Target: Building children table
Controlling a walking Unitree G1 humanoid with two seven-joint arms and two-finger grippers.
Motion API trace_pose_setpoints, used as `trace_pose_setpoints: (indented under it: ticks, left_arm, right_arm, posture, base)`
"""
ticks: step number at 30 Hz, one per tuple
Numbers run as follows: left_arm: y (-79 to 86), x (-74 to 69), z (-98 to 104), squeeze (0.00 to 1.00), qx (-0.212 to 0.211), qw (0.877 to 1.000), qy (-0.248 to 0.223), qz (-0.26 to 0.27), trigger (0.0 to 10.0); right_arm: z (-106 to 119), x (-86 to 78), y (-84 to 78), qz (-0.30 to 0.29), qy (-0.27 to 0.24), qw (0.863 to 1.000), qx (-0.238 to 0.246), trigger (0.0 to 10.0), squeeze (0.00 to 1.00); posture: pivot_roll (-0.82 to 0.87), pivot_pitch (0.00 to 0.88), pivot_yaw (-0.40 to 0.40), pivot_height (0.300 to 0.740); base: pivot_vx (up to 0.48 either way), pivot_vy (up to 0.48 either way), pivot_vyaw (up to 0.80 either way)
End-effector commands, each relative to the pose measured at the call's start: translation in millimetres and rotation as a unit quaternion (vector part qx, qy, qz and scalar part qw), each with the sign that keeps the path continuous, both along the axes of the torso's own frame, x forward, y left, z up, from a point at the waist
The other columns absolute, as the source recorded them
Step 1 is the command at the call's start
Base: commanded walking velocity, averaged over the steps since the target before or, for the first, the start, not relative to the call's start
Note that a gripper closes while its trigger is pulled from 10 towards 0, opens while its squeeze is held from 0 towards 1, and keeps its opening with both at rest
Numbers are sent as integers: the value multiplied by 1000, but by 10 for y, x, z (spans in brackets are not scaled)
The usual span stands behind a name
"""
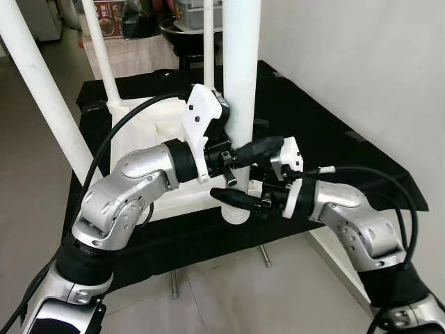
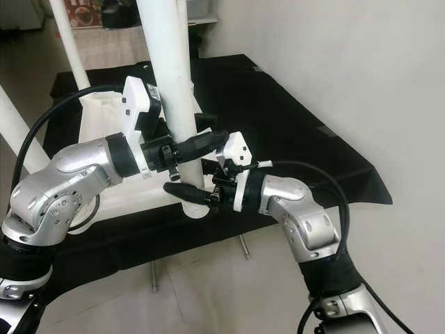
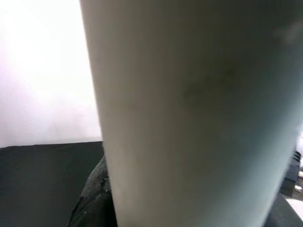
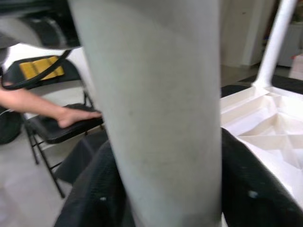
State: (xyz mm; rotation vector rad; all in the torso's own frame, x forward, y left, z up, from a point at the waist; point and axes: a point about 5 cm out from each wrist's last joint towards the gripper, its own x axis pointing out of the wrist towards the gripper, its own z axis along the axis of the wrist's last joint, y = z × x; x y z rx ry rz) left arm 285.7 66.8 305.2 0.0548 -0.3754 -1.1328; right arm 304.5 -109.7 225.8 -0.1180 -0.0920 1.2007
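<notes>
The white tabletop point(image 1: 149, 149) lies upside down on a black-draped surface point(image 1: 327, 149), with 3 white legs standing up from its corners and a fourth held in the air. Both end effectors meet at the nearest leg point(image 1: 241, 76), the right one low near its base, the left one higher up. The left end effector point(image 1: 254, 150) has its fingers around the leg, clamped on it. The right end effector point(image 1: 233, 198) reaches in just below, its fingers either side of the leg's base; whether they press it I cannot tell. A person's foot point(image 4: 71, 116) rests on a black chair point(image 4: 57, 127) nearby.

White wall point(image 1: 361, 62), tiled floor point(image 1: 229, 292) (pale), folding chair point(image 4: 57, 127)
</notes>
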Motion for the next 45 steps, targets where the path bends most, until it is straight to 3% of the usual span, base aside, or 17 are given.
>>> trace_pose_setpoints:
  ticks: [1, 10, 11, 12, 13, 17, 21, 23, 24, 26, 28, 33, 34, 37, 39, 40, 45]
  left_arm:
    - [-91, -60, 73, 0, -9, 1000, -16, -23, 0]
    - [-87, -45, 115, 0, -33, 999, -17, -15, 0]
    - [-70, -34, 124, 31, -40, 999, -15, -9, 4118]
    - [-70, -34, 124, 31, -40, 999, -15, -9, 4118]
    - [-42, -21, 140, 1000, -53, 999, -10, -7, 10000]
    - [21, 3, 169, 1000, -74, 997, -3, 3, 10000]
    - [387, 132, 300, 1000, -159, 984, 10, 80, 10000]
    - [644, 215, 313, 1000, -202, 969, 22, 142, 10000]
    - [644, 215, 313, 1000, -202, 969, 22, 142, 10000]
    - [855, 254, 286, 1000, -229, 953, 29, 196, 10000]
    - [1020, 256, 219, 1000, -240, 939, 31, 245, 10000]
    - [1128, 263, -17, 1000, -225, 927, 57, 294, 10000]
    - [1106, 237, -190, 0, -202, 926, 72, 310, 10000]
    - [1087, 217, -266, 0, -190, 926, 77, 316, 10000]
    - [1008, 125, -528, 0, -164, 927, 105, 319, 10000]
    - [1008, 125, -528, 0, -164, 927, 105, 319, 10000]
    - [867, -48, -924, 0, -130, 925, 157, 321, 10000]
  right_arm:
    - [-42, -12, 129, 14, 6, 1000, -12, 0, 0]
    - [-90, 9, 133, -4, 5, 1000, -21, 0, 0]
    - [-90, 18, 131, -8, 5, 1000, -21, 0, 0]
    - [-90, 18, 131, -8, 5, 1000, -21, 0, 0]
    - [-84, 36, 125, -15, 3, 1000, -21, 0, 0]
    - [-73, 66, 108, -30, 2, 999, -19, 0, 0]
    - [-66, 193, 45, -89, 3, 996, -8, 0, 0]
    - [-58, 294, 25, -129, 4, 992, 0, 0, 0]
    - [-58, 294, 25, -129, 4, 992, 0, 0, 0]
    - [-39, 375, -4, -167, 5, 986, 12, 0, 0]
    - [-19, 451, -56, -211, 7, 977, 26, 0, 0]
    - [23, 559, -172, -276, 10, 960, 53, 0, 0]
    - [66, 596, -231, -299, 10, 951, 76, 0, 0]
    - [87, 610, -256, -308, 10, 947, 88, 0, 0]
    - [146, 636, -276, -317, 12, 941, 121, 0, 0]
    - [146, 636, -276, -317, 12, 941, 121, 0, 0]
    - [234, 658, -249, -314, 9, 935, 162, 0, 0]
  posture:
    - [-80, 55, -26, 740]
    - [-80, 60, -22, 740]
    - [-80, 60, -22, 740]
    - [-80, 60, -22, 740]
    - [-85, 64, -21, 740]
    - [-88, 72, -20, 740]
    - [-82, 76, -23, 740]
    - [-78, 74, -26, 740]
    - [-78, 74, -26, 740]
    - [-75, 75, -24, 740]
    - [-77, 70, -23, 740]
    - [-85, 72, -25, 740]
    - [-84, 69, -26, 740]
    - [-84, 69, -26, 740]
    - [-82, 66, -33, 740]
    - [-82, 66, -33, 740]
    - [-77, 58, -42, 740]
  base:
    - [0, 0, 0]
    - [0, 0, 0]
    - [0, 0, 0]
    - [0, 0, 0]
    - [0, 0, 0]
    - [0, 0, 0]
    - [0, 0, 0]
    - [0, 0, 0]
    - [0, 0, 0]
    - [0, 0, 0]
    - [0, 0, 0]
    - [0, 0, 0]
    - [0, 0, 0]
    - [0, 0, 0]
    - [0, 0, 0]
    - [0, 0, 0]
    - [0, 0, 0]
